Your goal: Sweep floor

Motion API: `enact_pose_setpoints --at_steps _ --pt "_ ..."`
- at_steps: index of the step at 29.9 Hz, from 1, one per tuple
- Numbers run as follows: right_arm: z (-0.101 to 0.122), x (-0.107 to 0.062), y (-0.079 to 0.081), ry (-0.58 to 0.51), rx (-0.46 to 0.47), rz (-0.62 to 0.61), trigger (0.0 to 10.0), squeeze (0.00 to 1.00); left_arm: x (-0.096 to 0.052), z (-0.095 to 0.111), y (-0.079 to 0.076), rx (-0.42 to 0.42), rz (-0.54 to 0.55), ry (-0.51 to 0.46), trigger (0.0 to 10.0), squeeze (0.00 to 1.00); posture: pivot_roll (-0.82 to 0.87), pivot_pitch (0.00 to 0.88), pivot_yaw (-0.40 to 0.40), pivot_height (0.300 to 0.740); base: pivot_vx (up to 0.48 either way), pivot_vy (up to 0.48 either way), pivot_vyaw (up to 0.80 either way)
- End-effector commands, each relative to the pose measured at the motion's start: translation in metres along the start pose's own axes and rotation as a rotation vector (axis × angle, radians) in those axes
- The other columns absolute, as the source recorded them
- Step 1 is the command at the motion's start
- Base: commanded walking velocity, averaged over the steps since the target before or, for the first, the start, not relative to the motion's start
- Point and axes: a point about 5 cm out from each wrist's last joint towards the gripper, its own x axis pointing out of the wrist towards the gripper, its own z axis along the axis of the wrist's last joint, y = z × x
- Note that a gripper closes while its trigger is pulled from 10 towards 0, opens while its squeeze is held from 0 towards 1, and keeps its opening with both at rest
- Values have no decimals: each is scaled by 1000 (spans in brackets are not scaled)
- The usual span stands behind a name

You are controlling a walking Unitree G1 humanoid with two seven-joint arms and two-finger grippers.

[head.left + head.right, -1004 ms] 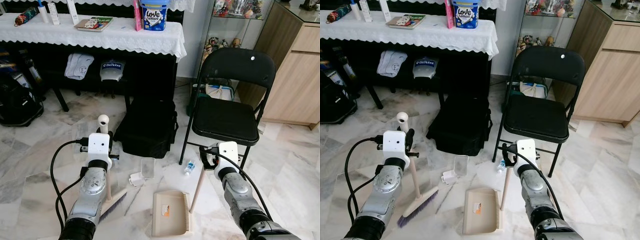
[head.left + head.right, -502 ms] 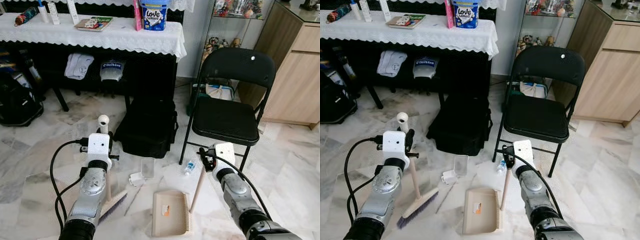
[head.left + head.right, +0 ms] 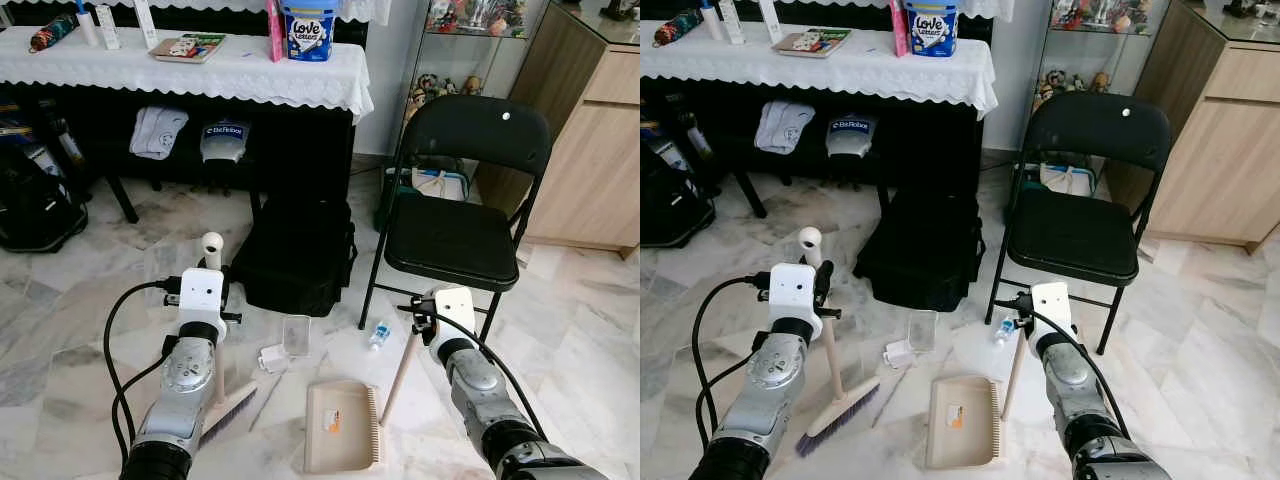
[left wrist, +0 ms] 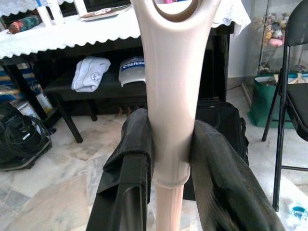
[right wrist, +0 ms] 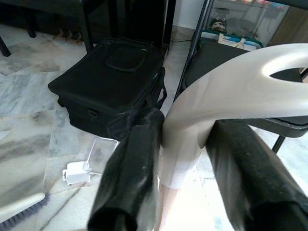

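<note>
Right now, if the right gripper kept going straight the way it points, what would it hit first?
Probably the black chair ahead of the right gripper, which is shut on the dustpan handle; depth is uncertain.

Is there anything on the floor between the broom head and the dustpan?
Nothing blocks the sweep. Between the broom head and the dustpan lies only litter: a thin stick, with a white scrap and clear plastic box just beyond.

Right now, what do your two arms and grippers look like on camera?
Both arms are silver, ribbed metal segments with dark cuffs near the camera. Each wrist carries a white boxy module. A black cable loops off the left arm and another runs along the right arm. The left gripper and right gripper each have two long black fingers.
</note>
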Motion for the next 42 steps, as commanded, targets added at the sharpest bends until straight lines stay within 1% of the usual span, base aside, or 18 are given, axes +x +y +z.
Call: enact_pose_setpoints --at_steps 1,5,11,15,19,23,24,25,26,33,38,40,42 --pt "-2 -1 -5 7 6 -20 0 0 2 9 -1 6 -10 -38 10000 0 57 0 0 740 0 0 0" --pt "-2 -1 -4 3 12 -23 0 0 3 8 -2 5 -11 -36 10000 0 56 0 -3 740 0 0 0" --pt "-2 -3 4 -26 35 -10 0 0 4 8 -3 4 -12 -35 10000 0 51 0 -5 740 0 0 0" --pt "-2 -3 7 -44 38 -12 0 0 4 8 -3 3 -13 -36 10000 0 48 0 -7 740 0 0 0" --pt "2 -2 8 -65 34 -18 0 0 6 9 -3 1 -10 -37 10000 0 45 0 -8 740 0 0 0" --pt "12 0 10 -108 50 -13 0 0 7 10 -2 -1 -1 -42 10000 0 38 0 -8 740 0 0 0" --pt "17 1 11 -131 59 -12 2000 0 8 11 -1 -3 5 -43 10000 0 31 0 -9 740 0 0 0" --pt "17 1 11 -131 59 -12 2000 0 8 11 -1 -3 5 -43 10000 0 31 0 -9 740 0 0 0" --pt "25 2 14 -174 63 -10 10000 0 8 10 -2 -8 10 -41 10000 0 27 0 -12 740 0 0 0" --pt "37 3 19 -241 71 -9 10000 0 10 10 -3 -15 17 -41 10000 0 22 0 -19 740 0 0 0" --pt "47 0 22 -299 94 -24 10000 0 11 11 0 -17 38 -47 10000 0 16 0 -24 740 0 0 0" --pt "50 -2 22 -323 117 -31 10000 0 12 13 1 -17 52 -53 10000 0 12 0 -25 740 0 0 0" --pt "50 -3 23 -327 119 -31 10000 0 13 14 2 -12 63 -62 10000 0 9 0 -27 740 0 0 0"
